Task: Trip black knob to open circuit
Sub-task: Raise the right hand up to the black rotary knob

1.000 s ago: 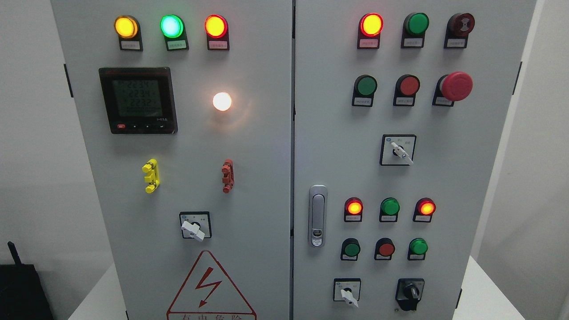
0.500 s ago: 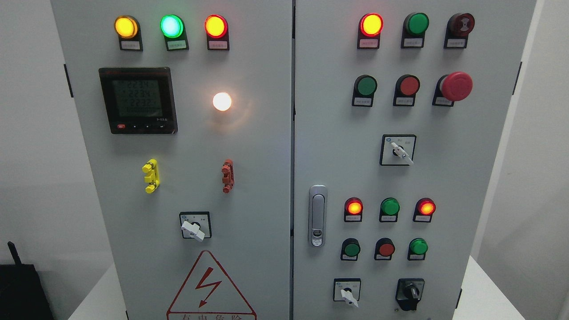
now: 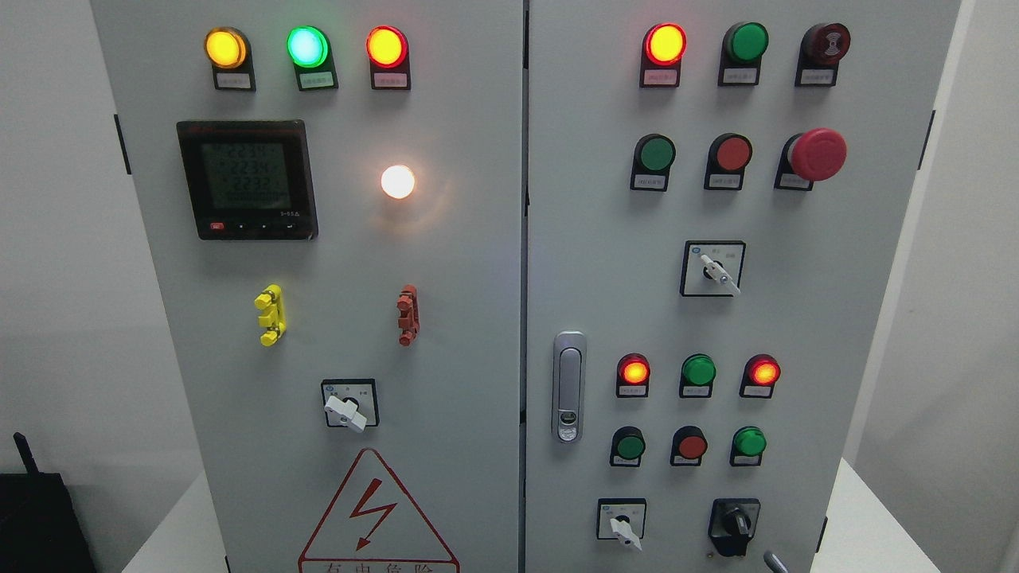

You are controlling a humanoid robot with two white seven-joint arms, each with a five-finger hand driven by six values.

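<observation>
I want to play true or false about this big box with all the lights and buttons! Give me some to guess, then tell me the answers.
1. The black knob sits at the bottom right of the gray box. True.
2. A robot hand is already turning the black knob. False: nothing is touching it; only a small gray tip peeks in at the bottom edge beside it.
3. The round white light is glowing. True.
4. The big red mushroom button is on the left door. False: it is on the right door.
5. The little screen is dark. False: it is lit and shows numbers.
</observation>
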